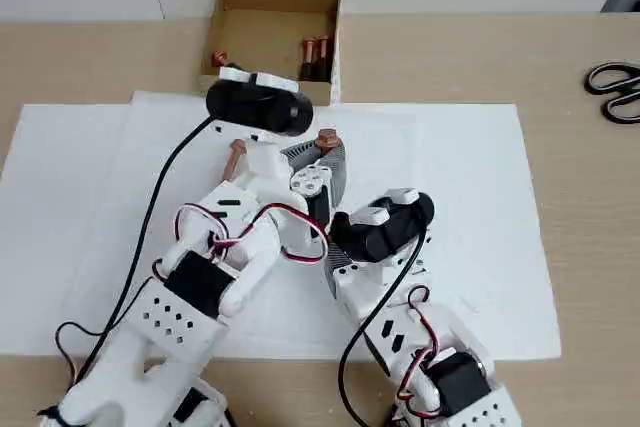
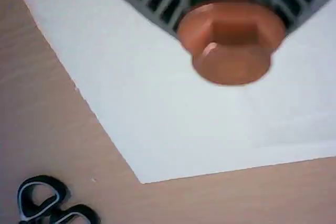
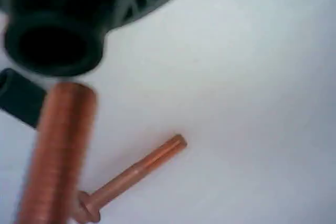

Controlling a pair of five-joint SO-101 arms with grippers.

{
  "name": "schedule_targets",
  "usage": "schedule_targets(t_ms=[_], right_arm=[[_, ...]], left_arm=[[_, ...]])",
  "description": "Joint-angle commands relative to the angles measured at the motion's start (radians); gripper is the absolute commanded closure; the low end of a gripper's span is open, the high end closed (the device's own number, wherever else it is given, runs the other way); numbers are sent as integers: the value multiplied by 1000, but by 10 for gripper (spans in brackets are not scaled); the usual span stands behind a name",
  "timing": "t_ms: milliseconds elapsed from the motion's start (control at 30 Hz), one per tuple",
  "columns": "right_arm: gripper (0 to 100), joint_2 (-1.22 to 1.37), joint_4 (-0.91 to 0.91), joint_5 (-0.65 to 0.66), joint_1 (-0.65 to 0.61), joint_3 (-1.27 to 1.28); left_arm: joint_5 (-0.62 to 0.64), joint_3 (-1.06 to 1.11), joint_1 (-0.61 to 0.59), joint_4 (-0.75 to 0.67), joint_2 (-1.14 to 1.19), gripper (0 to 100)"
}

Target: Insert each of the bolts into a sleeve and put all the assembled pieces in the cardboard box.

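My left gripper [image 1: 325,160] is shut on a copper bolt [image 1: 327,137] over the middle of the white paper; its hexagonal head [image 2: 231,40] sticks out past the grey jaws. My right gripper [image 1: 336,247] sits just in front of it, shut on a black sleeve [image 3: 52,45] whose open mouth faces the camera. The held bolt's threaded shaft [image 3: 58,150] ends right beside that mouth, outside it. A loose bolt [image 3: 131,177] lies on the paper [image 1: 235,157], left of the grippers. The cardboard box [image 1: 228,7] at the back holds assembled pieces [image 1: 315,57].
Another black sleeve [image 3: 18,98] lies on the paper next to the held shaft. A copper piece [image 1: 218,59] rests at the box's left wall. Scissors [image 1: 615,87] lie on the bare wooden table at the far right, off the paper [image 1: 470,177].
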Motion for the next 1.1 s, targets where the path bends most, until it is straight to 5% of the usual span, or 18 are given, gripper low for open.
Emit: schedule_targets(t_ms=[0, 700, 1067], right_arm=[[994, -18, -25, -11, -5, -8], [994, -18, -45, -11, -1, 5], [994, -18, -45, -11, -1, 5]], left_arm=[[8, 5, 5, -55, -25, 994], [9, 73, 38, -54, -32, 994], [5, 74, 40, 81, -77, 994]])
